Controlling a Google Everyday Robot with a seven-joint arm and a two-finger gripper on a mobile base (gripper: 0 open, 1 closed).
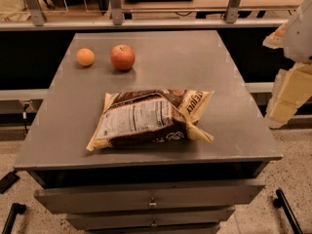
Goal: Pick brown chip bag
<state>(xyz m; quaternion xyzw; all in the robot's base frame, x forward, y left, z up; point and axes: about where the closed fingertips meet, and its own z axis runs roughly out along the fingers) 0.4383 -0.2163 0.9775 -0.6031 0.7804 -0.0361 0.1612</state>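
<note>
The brown chip bag (150, 118) lies flat near the front middle of the grey table (204, 62). It is dark brown with cream-tan ends, and its white nutrition-label panel faces up. My gripper (286, 97) is at the right edge of the view, off the table's right side and apart from the bag. It holds nothing that I can see.
A red apple (122, 57) and an orange (85, 57) sit at the back left of the table. Drawers (152, 199) are under the table's front edge. A railing and a wooden counter (161, 4) run behind the table.
</note>
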